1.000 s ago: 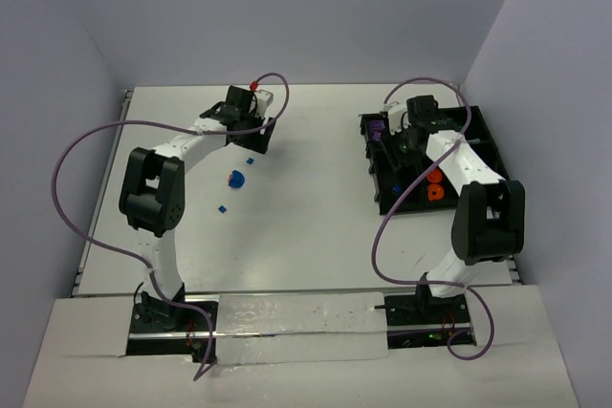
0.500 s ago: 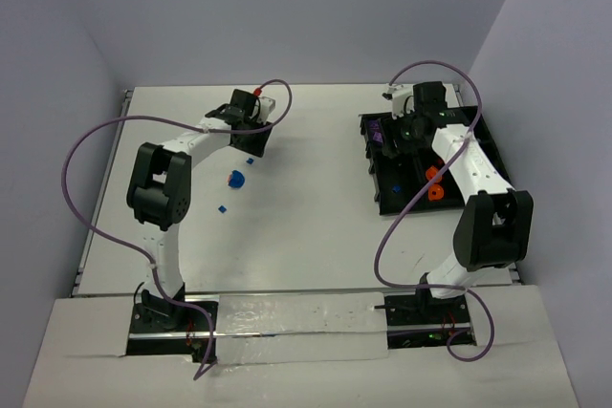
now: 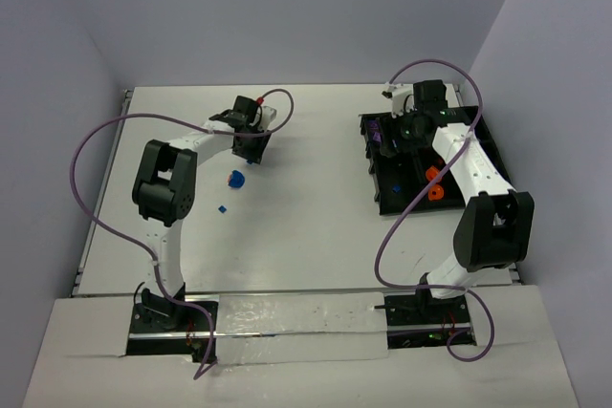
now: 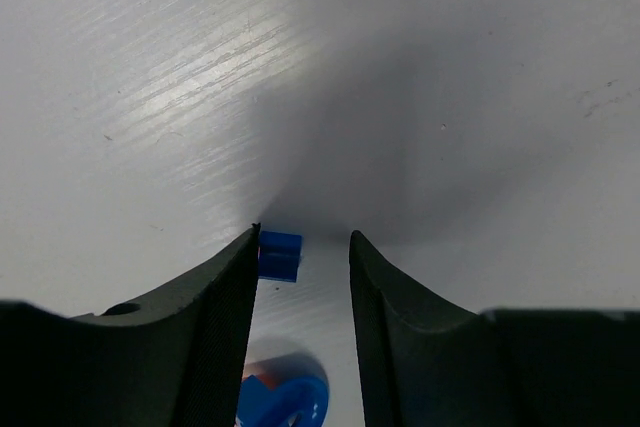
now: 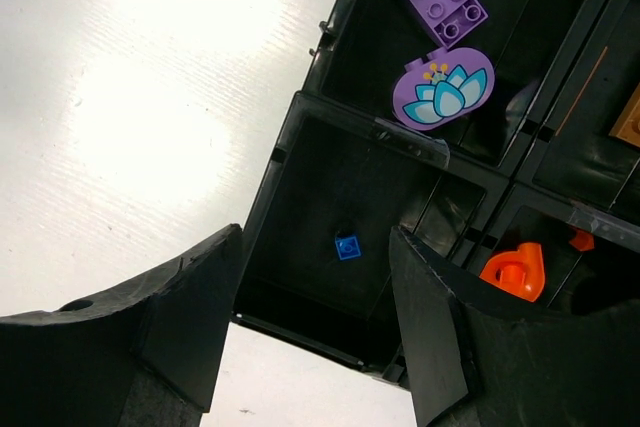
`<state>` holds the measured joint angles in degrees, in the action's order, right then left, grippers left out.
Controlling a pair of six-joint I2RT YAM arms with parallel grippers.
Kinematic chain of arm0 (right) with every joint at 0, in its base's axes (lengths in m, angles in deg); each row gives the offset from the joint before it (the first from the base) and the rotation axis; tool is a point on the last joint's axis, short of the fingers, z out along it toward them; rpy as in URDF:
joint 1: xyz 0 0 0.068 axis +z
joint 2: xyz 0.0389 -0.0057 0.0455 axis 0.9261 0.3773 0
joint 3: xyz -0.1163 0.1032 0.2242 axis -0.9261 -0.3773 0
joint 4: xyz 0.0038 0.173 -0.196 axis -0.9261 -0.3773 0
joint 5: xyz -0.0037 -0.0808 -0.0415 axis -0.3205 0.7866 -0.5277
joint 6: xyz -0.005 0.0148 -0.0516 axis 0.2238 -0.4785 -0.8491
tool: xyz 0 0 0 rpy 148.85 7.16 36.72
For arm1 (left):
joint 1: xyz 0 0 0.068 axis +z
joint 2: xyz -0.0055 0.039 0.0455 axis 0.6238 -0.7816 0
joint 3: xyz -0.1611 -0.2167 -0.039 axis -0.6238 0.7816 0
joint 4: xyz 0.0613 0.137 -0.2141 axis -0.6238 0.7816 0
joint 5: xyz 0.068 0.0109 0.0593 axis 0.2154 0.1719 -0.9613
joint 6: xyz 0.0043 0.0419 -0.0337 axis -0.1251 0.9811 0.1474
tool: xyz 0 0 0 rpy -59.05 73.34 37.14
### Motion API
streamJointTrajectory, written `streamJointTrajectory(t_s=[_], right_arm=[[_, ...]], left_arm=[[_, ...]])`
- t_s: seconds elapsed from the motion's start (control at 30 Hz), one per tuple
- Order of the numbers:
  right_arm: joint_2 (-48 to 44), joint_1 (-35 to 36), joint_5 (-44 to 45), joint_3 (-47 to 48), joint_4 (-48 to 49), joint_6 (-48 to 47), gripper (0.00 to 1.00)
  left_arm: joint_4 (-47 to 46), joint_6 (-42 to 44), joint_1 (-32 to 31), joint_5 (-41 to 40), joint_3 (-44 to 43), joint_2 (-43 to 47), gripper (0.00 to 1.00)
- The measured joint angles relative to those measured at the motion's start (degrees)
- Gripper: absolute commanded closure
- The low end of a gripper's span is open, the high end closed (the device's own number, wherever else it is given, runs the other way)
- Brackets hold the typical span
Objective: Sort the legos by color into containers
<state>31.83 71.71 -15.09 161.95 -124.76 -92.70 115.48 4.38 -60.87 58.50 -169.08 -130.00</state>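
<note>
Left gripper (image 4: 304,237) down at white table (image 4: 450,67), jaws narrow, not closed. Small blue plastic brick (image 4: 279,255) sits between them, touching one finger, gap to the other. Blue rounded plastic piece (image 3: 235,178) at its 7 o'clock in top view. Right gripper (image 5: 315,247) wide, holding nothing, above black plastic compartment tray (image 5: 330,177) at table's 2 o'clock. Tiny blue square brick (image 5: 347,246) lies inside.
</note>
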Motion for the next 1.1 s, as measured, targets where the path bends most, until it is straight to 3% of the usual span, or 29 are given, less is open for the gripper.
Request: streamJointTrajectory(t_s=[0.63, 0.87, 1.1], right_arm=[[-0.4, 0.1, -0.5, 0.5, -0.2, 0.2, 0.31], [-0.4, 0.5, -0.5, 0.8, -0.3, 0.4, 0.3], [-0.4, 2.4, -2.0, 2.5, -0.1, 1.4, 0.19]], left_arm=[[-2.2, 0.1, 1.1, 0.9, 2.8, 1.3, 0.67], [-2.5, 0.0, 1.3, 1.0, 3.2, 1.5, 0.81], [-1.8, -1.1, 1.7, 4.8, 3.2, 2.1, 0.95]])
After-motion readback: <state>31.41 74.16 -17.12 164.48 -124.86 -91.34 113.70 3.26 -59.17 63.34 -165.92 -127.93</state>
